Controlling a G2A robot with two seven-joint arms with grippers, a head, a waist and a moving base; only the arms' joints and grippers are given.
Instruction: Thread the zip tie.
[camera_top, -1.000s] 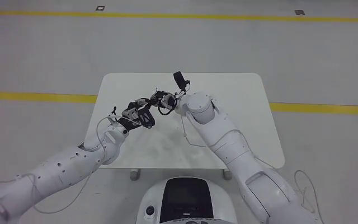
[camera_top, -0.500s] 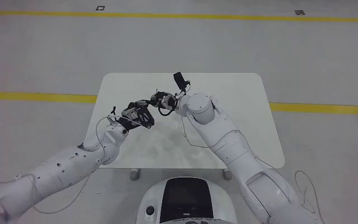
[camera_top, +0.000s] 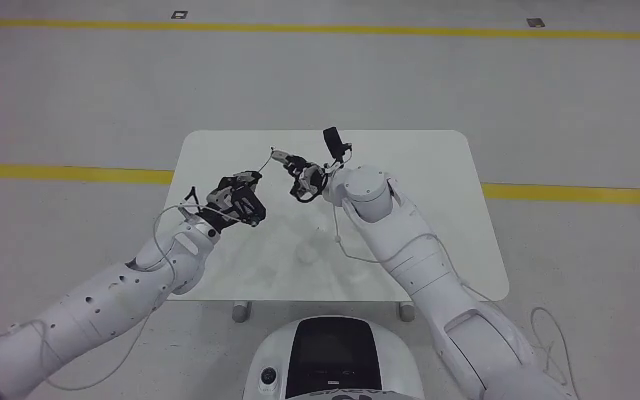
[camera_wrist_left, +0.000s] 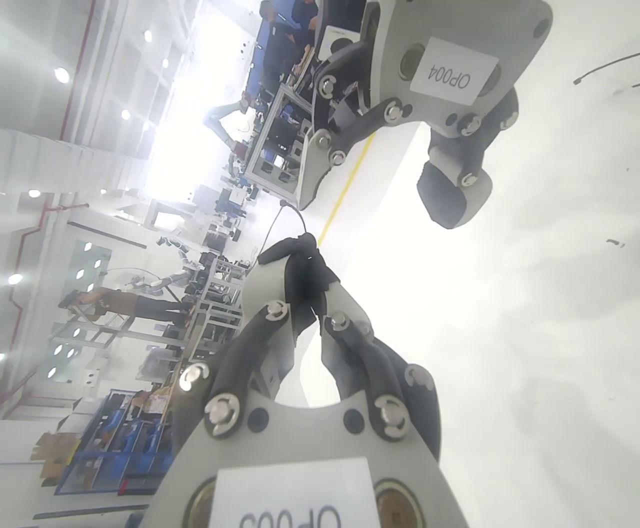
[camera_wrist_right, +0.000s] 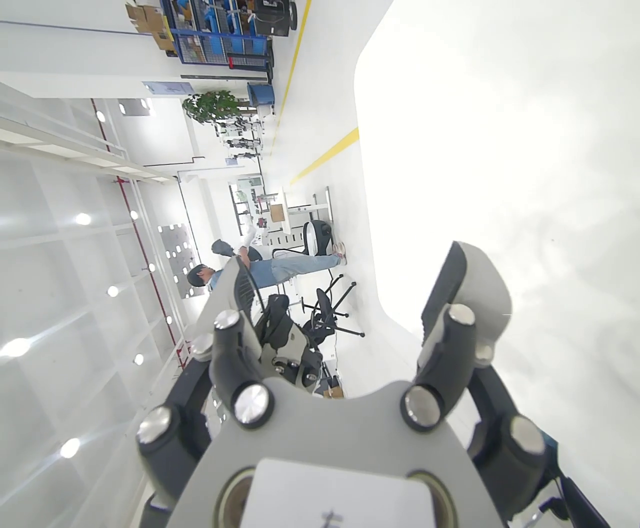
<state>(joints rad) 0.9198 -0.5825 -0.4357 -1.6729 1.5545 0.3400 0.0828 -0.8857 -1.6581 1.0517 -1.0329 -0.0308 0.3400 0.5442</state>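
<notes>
Holds two claws up in the air over the white table (camera_top: 420, 230), close together, tips facing, not touching. Both above the far half of the table, a bit left of its middle. Left arm (camera_top: 150, 280) in over the near left corner, right arm (camera_top: 400, 250) in over the near edge.

Pinches the zip tie (camera_top: 267, 163) with the left claw (camera_top: 256, 183), tips pressed together on it. Thin and dark, poking up and away from those tips toward the right claw (camera_top: 290, 168). Held off the table, in the gap between the two claws.

From the left wrist: left claw (camera_wrist_left: 302, 250) squeezed shut, black tips tight on the low end of the zip tie (camera_wrist_left: 283, 203). Curves up out of the pinch like a little hook, then runs back down along the side of the claw. Top of the bend just beside one finger (camera_wrist_left: 312, 165) of the right claw (camera_wrist_left: 375, 195). Holds that right claw spread wide, one finger on each side of a big gap, over the table (camera_wrist_left: 500, 325).

From the right wrist: right claw (camera_wrist_right: 350, 280) spread wide here too, fingers well apart. Shows the table (camera_wrist_right: 500, 150) behind one finger and the room behind the other. Along the inside of that other finger (camera_wrist_right: 227, 300), a thin dark line, maybe the zip tie, but too hard to tell.
</notes>
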